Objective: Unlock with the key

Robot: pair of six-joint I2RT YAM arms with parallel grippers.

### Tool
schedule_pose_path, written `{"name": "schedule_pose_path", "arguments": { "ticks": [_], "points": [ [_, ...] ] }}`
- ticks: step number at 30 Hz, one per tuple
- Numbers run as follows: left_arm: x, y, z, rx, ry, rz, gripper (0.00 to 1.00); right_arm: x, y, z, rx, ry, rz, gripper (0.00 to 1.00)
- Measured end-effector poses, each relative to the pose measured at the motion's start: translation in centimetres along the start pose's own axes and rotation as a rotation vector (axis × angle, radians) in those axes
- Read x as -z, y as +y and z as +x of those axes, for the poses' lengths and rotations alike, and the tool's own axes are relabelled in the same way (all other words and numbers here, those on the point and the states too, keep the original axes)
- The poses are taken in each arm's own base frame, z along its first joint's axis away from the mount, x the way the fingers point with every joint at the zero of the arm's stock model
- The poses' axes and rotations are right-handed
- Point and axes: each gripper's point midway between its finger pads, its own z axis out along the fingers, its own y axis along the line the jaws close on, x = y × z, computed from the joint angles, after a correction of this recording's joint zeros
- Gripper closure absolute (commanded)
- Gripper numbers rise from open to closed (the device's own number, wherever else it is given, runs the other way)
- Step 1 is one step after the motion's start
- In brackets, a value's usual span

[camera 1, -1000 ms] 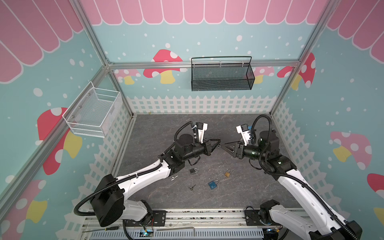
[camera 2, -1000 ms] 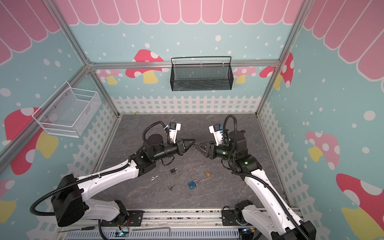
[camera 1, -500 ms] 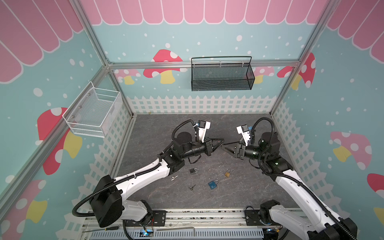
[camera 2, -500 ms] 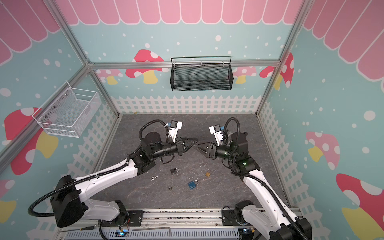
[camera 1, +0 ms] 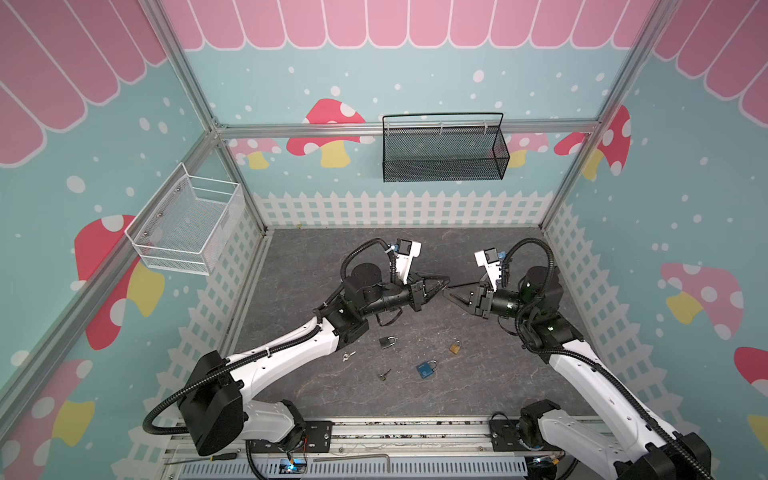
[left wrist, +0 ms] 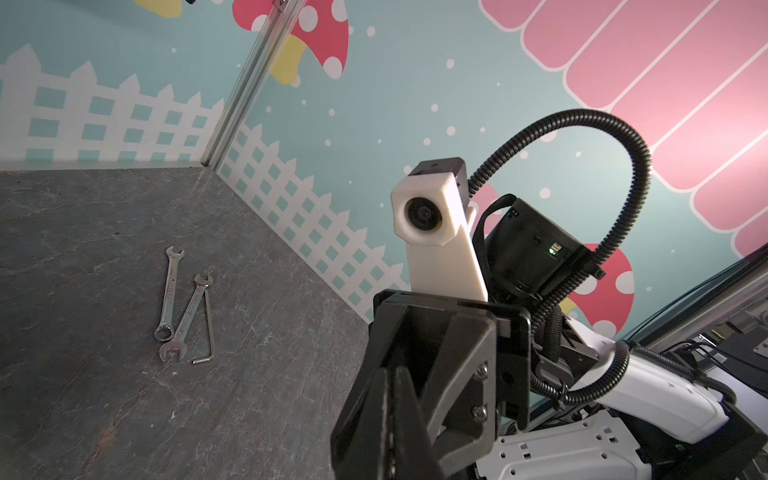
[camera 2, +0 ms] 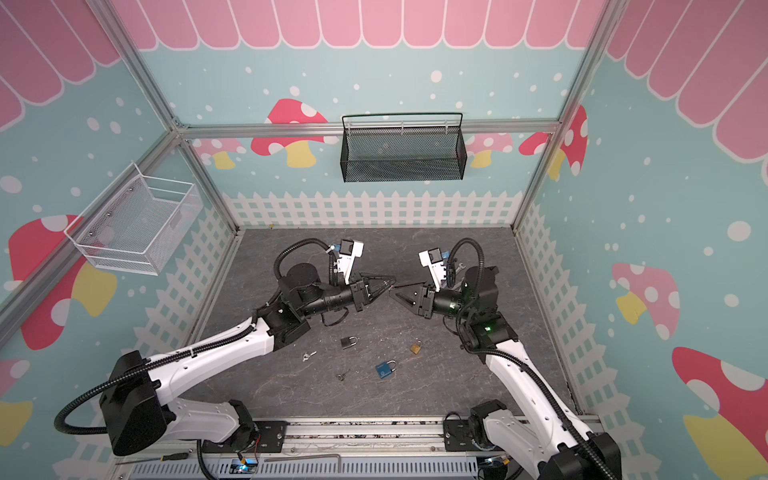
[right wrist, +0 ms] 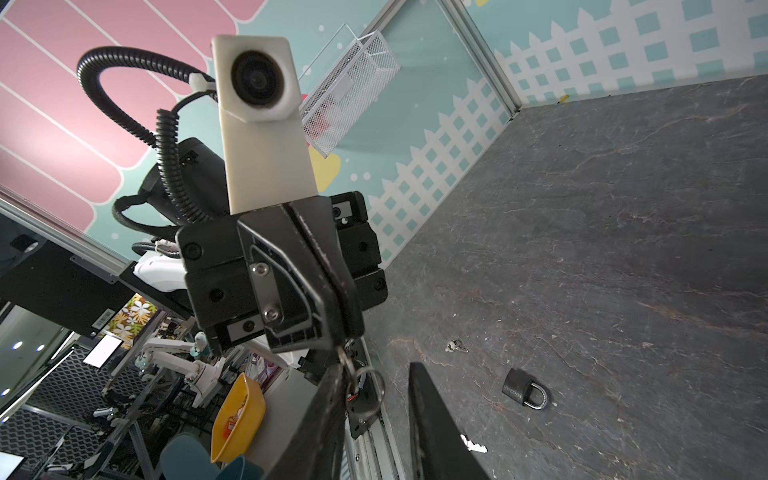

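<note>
- L gripper (camera 1: 446, 279) is clamped tight and pinches the key (right wrist: 348, 365) right at its tips. Both arms are up off the table (camera 1: 490, 374), tip to tip around the middle.
- R gripper (camera 1: 448, 291) has its jaws parted w/ a clear gap and isn't gripping anything. In the R wrist view the key ring (right wrist: 371, 390) dangles in that gap, just beside one finger (right wrist: 320, 415). Can't tell if it's actually touching. The other finger is well clear.
- The key pokes out of the L tips toward the R gripper. Its long axis is roughly in line w/ the L fingers, afaict. It's way too small to read in both top views.
- The locks all lie flat on the table, below the grippers and toward the arm bases.
- dark padlock (camera 1: 387, 342) is nearest the L arm, shackle pointing to the back-right.
- brass padlock (camera 1: 455, 347) is off to its right, shackle toward the back wall.
- blue padlock (camera 1: 426, 369) sits between those two but closer to the front, shackle to the right.
- 2 loose keys (camera 1: 348, 355) lie apart from each other near the L arm, nothing touching them.
- The L wrist view shows 2 wrenches (left wrist: 170, 291) + a hex key (left wrist: 208, 328) lying close together by the fence.
</note>
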Motion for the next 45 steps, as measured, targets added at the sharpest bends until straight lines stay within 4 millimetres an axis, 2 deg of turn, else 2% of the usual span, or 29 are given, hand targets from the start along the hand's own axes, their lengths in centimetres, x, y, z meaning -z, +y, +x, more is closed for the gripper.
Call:
{"name": "schedule_pose_path", "arguments": {
  "ticks": [8,12,16,32,36,45],
  "points": [
    [-0.2,-0.3,0.0,0.0,0.003,0.016,1.0,0.0,0.8,-0.5,0.017,-0.012,-0.03,0.78],
    [-0.3,-0.4,-0.1,-0.001,0.003,0.019,1.0,0.1,0.9,-0.5,0.024,-0.017,-0.039,0.87],
    [-0.3,-0.4,-0.2,-0.002,0.002,0.02,1.0,0.1,1.2,-0.5,0.026,-0.019,-0.046,0.9],
    [-0.4,-0.5,-0.2,-0.011,0.005,0.025,1.0,0.2,1.3,-0.6,0.027,-0.023,-0.05,0.93],
    [-0.4,-0.5,-0.2,-0.021,0.008,0.025,1.0,0.2,1.4,-0.6,0.029,-0.024,-0.051,1.0],
    [-0.4,-0.7,0.0,-0.031,0.023,0.031,1.0,0.2,1.3,-0.5,0.024,-0.023,-0.054,0.88]
  ]
}}
